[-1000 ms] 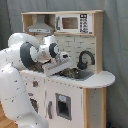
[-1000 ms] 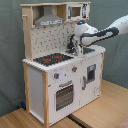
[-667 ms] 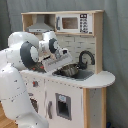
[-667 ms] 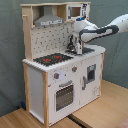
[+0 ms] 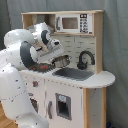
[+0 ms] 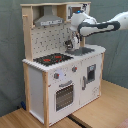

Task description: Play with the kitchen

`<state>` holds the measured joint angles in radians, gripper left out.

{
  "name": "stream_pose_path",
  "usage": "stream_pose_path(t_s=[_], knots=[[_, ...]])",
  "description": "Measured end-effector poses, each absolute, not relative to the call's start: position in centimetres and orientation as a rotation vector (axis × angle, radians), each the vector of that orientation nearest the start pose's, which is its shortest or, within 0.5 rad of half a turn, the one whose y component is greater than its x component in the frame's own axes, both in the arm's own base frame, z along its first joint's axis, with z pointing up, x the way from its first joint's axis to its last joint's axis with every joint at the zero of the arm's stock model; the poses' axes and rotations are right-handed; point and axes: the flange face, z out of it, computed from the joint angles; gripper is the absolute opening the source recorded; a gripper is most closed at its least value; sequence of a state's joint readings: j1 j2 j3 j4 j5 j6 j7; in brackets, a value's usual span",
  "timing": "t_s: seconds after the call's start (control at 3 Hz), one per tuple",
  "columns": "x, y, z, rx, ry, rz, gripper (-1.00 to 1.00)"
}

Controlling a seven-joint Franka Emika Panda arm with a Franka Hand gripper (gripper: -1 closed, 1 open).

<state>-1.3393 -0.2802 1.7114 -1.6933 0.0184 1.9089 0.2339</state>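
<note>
The kitchen (image 5: 75, 95) is white panels and light wood, and both exterior views show it. It has a grey hood (image 6: 48, 20), a red-ringed stovetop (image 6: 52, 59), an oven door (image 6: 64, 95), a black faucet (image 5: 85, 59) and a sink (image 5: 75, 74). My gripper (image 5: 56, 54) hangs over the counter between stovetop and sink, shut on a small metal pot (image 5: 61, 61). The pot is held just above the counter. In the second exterior view the gripper (image 6: 75, 44) is in front of the pegboard back wall, and the pot (image 6: 70, 46) is partly hidden by it.
A toy microwave (image 5: 75, 23) sits in the upper shelf above the sink. My white arm (image 5: 20, 55) fills the first exterior view's left side. A wooden floor (image 6: 105, 107) surrounds the kitchen, and a grey curtain hangs behind.
The pot has shifted a little from over the sink toward the stovetop, carried by the gripper. The wrist has risen slightly.
</note>
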Motion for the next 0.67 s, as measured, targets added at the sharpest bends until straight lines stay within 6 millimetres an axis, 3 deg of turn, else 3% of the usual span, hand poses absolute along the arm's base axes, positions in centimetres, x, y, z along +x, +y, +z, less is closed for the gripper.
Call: stream_pose_path(t_s=[0.67], knots=[[49.2,38.0,56.4,-3.238,-0.503,-0.511,-1.0]])
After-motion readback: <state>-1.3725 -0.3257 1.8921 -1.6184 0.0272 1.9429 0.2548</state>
